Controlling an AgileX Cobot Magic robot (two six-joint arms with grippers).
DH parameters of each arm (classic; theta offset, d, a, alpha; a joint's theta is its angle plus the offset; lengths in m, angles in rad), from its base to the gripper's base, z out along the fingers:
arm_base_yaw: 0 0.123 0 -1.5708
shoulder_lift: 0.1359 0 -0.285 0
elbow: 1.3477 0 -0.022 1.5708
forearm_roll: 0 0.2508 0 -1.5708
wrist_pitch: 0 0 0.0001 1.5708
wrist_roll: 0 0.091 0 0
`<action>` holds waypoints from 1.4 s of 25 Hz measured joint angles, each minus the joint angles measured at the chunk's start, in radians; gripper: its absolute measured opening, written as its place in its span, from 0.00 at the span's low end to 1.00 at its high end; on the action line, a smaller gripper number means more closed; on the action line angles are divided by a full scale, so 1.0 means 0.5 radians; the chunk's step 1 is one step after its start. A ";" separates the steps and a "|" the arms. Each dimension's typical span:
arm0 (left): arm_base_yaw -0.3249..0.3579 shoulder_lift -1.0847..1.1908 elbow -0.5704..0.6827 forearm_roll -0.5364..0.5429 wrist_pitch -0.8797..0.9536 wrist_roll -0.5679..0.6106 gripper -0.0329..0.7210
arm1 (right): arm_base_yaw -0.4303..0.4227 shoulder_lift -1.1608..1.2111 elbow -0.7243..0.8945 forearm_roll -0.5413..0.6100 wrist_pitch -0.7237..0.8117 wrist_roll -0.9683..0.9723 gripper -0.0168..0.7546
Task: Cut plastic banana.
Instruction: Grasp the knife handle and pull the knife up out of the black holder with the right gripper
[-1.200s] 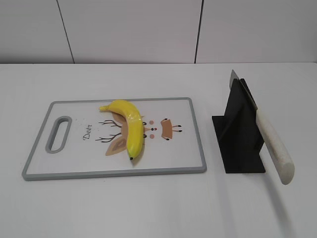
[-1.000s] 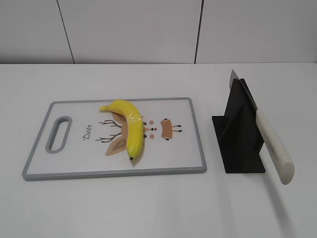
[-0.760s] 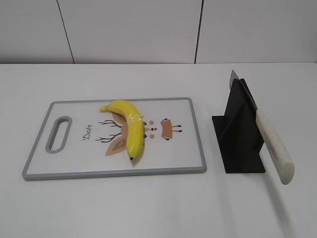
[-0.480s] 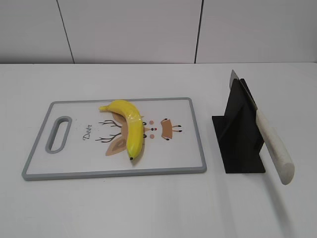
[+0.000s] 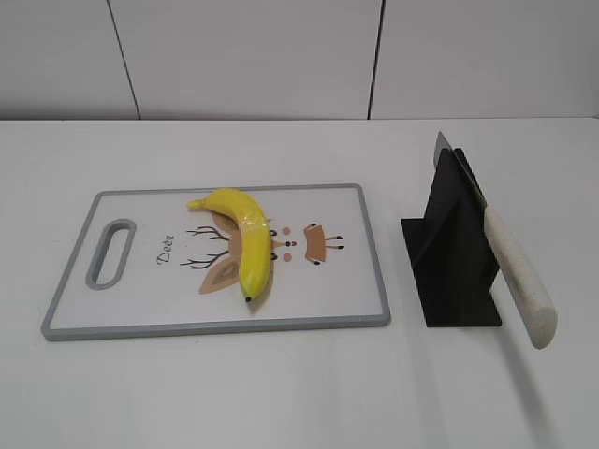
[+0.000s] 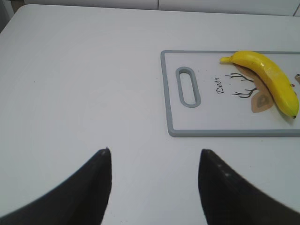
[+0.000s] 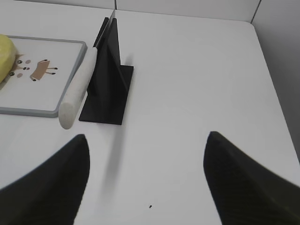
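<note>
Knife [image 5: 510,271] blade seemingly hidden by stand [image 5: 454,257].

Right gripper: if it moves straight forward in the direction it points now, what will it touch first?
Probably only the bare white table. The right gripper is open and holds nothing; the black knife stand and the knife lie left of its line. Depth is unclear, so this is a judgement.

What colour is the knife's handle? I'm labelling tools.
Off-white, faintly speckled; the knife handle shows best in the exterior view, leaning on the black stand.
</note>
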 joint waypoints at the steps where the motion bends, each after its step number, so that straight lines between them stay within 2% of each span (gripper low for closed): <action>1: 0.000 0.000 0.000 0.000 0.000 0.000 0.78 | 0.000 0.000 0.000 0.009 0.000 0.000 0.78; 7: 0.000 0.000 0.000 0.000 0.000 0.000 0.78 | 0.000 0.201 -0.048 0.048 -0.011 0.153 0.78; 14: 0.000 0.000 0.000 0.000 0.000 0.000 0.77 | 0.000 0.889 -0.334 0.128 -0.036 0.180 0.78; 17: 0.000 0.000 0.000 0.000 0.000 0.000 0.77 | 0.011 1.177 -0.454 0.230 -0.045 0.143 0.78; 20: 0.000 0.000 0.000 0.000 0.000 0.000 0.77 | 0.125 1.403 -0.539 0.309 -0.084 0.137 0.78; 26: 0.000 0.000 0.000 0.000 0.000 0.000 0.77 | 0.557 1.872 -0.704 0.225 -0.158 0.192 0.78; 29: 0.000 0.000 0.000 0.000 0.000 0.000 0.77 | 0.622 2.172 -0.805 0.205 -0.166 0.291 0.78; 35: 0.000 0.000 0.000 0.000 0.000 0.000 0.77 | 0.626 2.692 -0.892 0.191 -0.161 0.395 0.78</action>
